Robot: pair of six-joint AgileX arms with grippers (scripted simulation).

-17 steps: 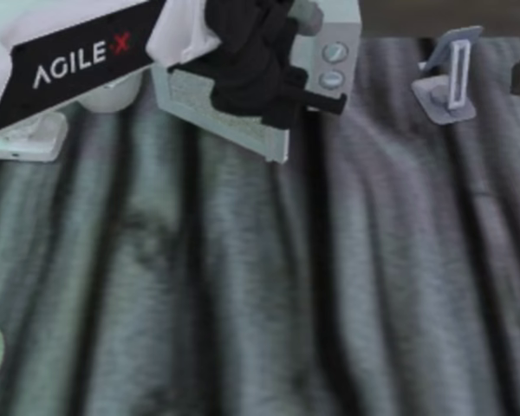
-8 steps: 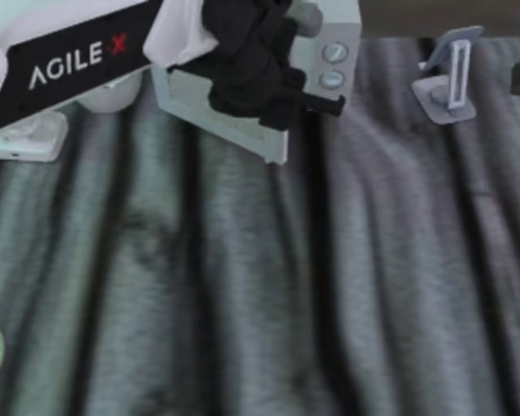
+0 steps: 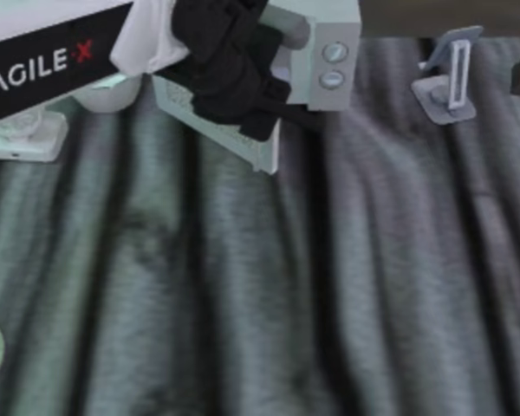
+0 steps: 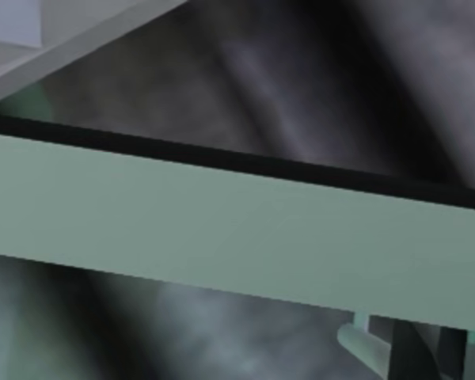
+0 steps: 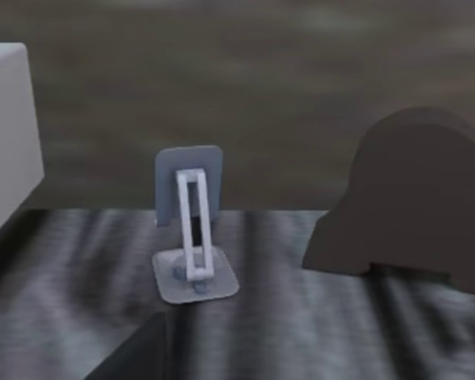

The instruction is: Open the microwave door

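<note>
The microwave (image 3: 329, 43) stood at the table's far edge, its microwave door (image 3: 217, 121) already swung partly outward. The left gripper (image 3: 269, 108) was at the door's free edge (grip impossible to tell); more swing probably remained.

The left arm (image 3: 61, 61) has a white shell and a black panel with white "AGILE" lettering and a red X; its wrist end (image 3: 230, 65) is matte black.
</note>
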